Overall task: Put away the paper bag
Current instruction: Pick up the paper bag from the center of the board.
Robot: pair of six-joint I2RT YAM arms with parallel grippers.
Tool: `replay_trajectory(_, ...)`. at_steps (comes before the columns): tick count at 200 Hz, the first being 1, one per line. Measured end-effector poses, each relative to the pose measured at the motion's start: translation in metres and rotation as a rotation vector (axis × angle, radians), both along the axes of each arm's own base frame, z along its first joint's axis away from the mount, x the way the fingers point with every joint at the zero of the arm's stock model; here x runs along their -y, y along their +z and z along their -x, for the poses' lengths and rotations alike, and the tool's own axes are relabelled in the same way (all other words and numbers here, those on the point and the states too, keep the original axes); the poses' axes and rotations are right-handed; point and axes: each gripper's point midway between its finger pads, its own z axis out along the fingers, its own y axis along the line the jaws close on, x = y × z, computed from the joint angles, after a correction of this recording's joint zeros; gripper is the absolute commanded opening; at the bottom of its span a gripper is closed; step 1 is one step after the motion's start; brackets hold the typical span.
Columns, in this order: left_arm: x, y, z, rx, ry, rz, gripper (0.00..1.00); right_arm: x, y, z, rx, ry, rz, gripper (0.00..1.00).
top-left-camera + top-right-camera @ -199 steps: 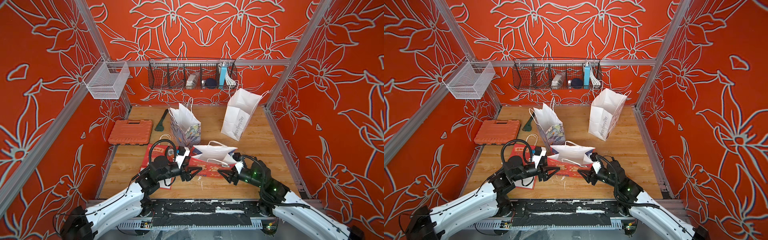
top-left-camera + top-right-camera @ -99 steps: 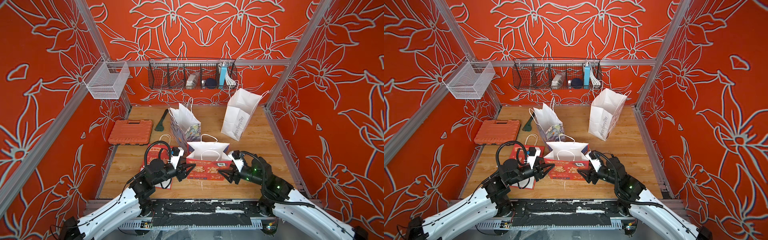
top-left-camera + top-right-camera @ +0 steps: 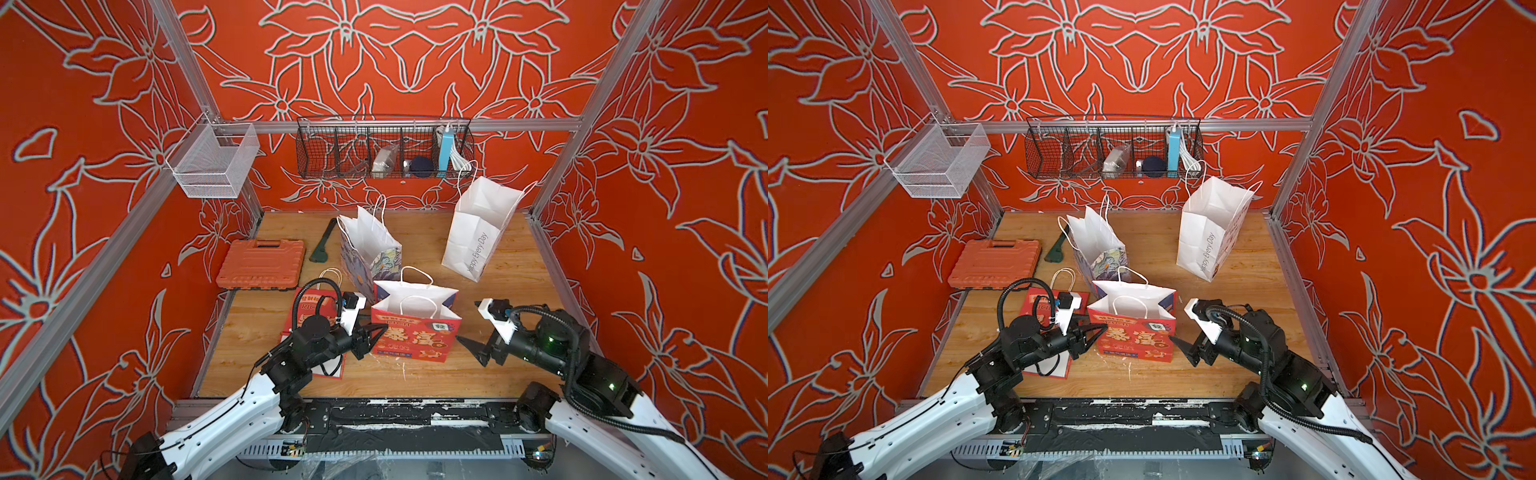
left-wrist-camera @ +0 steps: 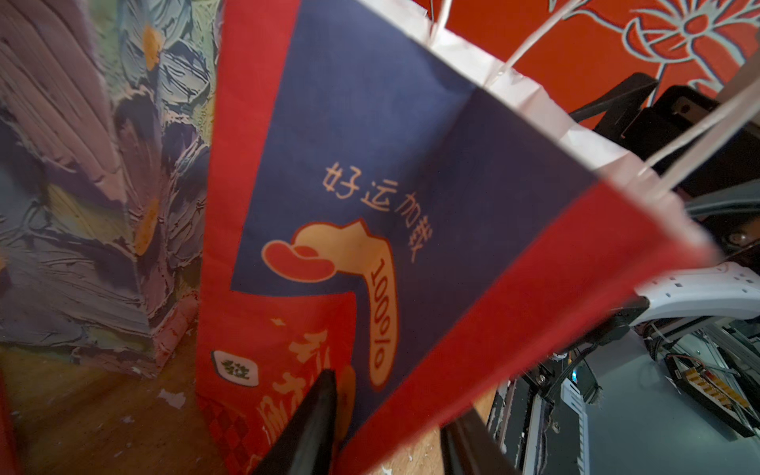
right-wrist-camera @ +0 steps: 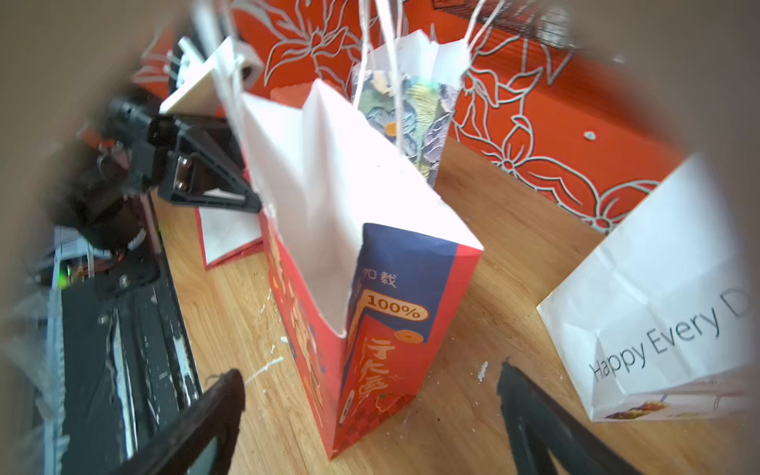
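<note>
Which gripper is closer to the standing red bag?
Left. The left gripper straddles a corner of the standing red bag; the right gripper hangs open off its opposite side, apart.

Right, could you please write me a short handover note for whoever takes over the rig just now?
Left gripper: jaws straddle the red bag at its left edge; whether they clamp it cannot be told.
Right gripper: open, holding nothing, just right of the bag.
Red bag: upright, mouth open, near the front of the table, between both grippers. A flat red bag lies under the left arm.
Done: nothing visibly put away.
Left: grip the bag, probably flatten it, then stow it.
</note>
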Motion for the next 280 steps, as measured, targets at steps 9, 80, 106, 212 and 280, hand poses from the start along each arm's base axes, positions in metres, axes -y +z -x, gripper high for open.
replay_trajectory(9, 0.000, 0.000, 0.000, -0.002, 0.001, 0.001, 0.40, -0.002, -0.001, -0.001, 0.011, 0.017, 0.039, 0.98)
replay_trajectory(80, -0.001, 0.000, -0.001, -0.009, 0.007, 0.009, 0.39, -0.005, -0.014, -0.027, -0.005, 0.021, 0.187, 0.98)
replay_trajectory(106, -0.002, 0.001, -0.002, -0.009, 0.008, 0.010, 0.39, -0.005, -0.013, -0.038, -0.046, 0.019, 0.150, 0.98)
replay_trajectory(212, -0.001, -0.001, -0.001, -0.017, -0.005, 0.011, 0.39, -0.048, -0.006, -0.027, -0.097, 0.306, 0.019, 0.86)
replay_trajectory(280, -0.003, 0.001, -0.006, -0.044, 0.035, 0.052, 0.38, -0.047, -0.023, -0.017, -0.086, 0.333, -0.016, 0.47)
